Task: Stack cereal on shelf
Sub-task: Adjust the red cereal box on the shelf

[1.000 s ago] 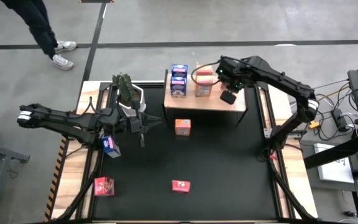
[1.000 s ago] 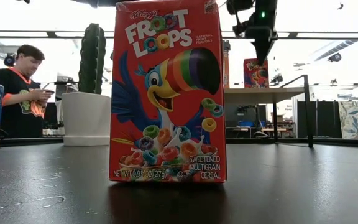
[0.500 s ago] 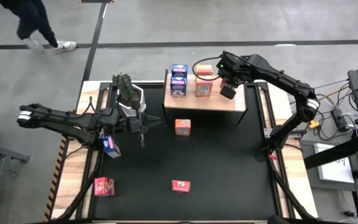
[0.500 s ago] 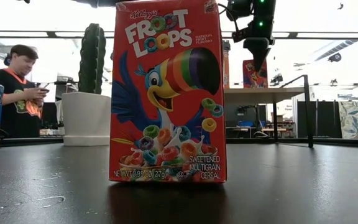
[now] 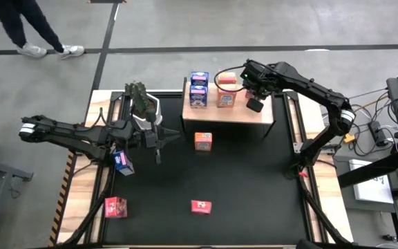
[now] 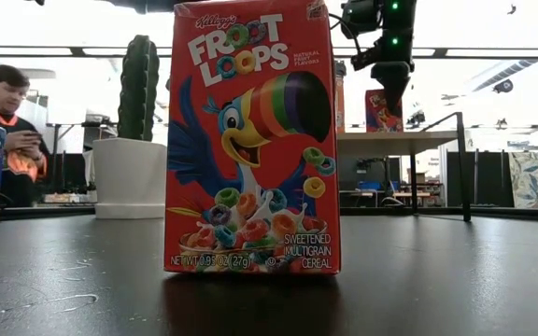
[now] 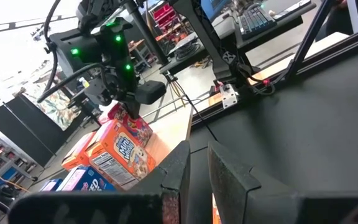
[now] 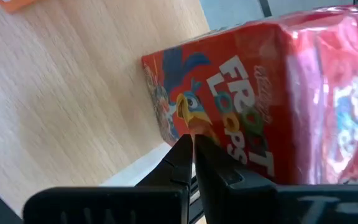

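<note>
Our right gripper [image 5: 252, 88] hangs over the right end of the shelf [image 5: 264, 112], its fingers pressed together on nothing, just above a red cereal box [image 8: 260, 93] lying on the light wood. Also on the shelf we see stacked blue boxes [image 5: 199, 90] at its left end and orange boxes [image 5: 226, 92] beside them, while an orange box [image 5: 203, 141], a blue box [image 5: 122, 162] and two red boxes [image 5: 115, 207] [image 5: 200, 206] lie on the black desk [image 5: 254, 187]. Our left gripper [image 5: 159, 144] waits high over the desk near the white plant pot [image 5: 147, 111], fingers nearly together and holding nothing.
</note>
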